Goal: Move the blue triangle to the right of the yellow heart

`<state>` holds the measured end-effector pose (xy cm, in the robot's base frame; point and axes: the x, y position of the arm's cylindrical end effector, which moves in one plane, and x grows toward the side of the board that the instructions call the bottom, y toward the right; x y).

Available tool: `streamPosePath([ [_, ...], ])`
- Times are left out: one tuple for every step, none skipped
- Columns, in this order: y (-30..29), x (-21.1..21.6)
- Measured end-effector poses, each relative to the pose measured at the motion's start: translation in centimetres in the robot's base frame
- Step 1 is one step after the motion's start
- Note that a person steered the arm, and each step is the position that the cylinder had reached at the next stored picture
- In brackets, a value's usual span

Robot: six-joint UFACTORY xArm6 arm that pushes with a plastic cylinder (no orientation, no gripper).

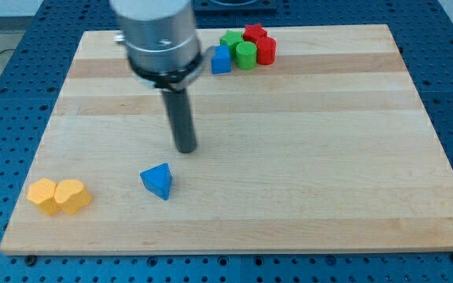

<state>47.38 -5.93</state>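
The blue triangle (158, 181) lies on the wooden board toward the view's bottom left. The yellow heart (73, 196) sits near the board's bottom-left corner, touching a yellow hexagon-like block (42, 195) on its left. My tip (185, 148) is at the end of the dark rod, a short way above and to the right of the blue triangle, not touching it. The triangle is well to the right of the yellow heart, with a gap between them.
A cluster at the view's top holds a blue block (221, 60), a green block (230, 42), a green cylinder (246, 55), a red block (254, 33) and a red cylinder (266, 50). The wooden board's edge (226, 245) runs along the bottom.
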Motion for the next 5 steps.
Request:
streamPosePath([
  [0.2,1.6],
  [-2.4,3.4],
  [-5.5,5.0],
  [-8.0,5.4],
  [-8.1,5.4],
])
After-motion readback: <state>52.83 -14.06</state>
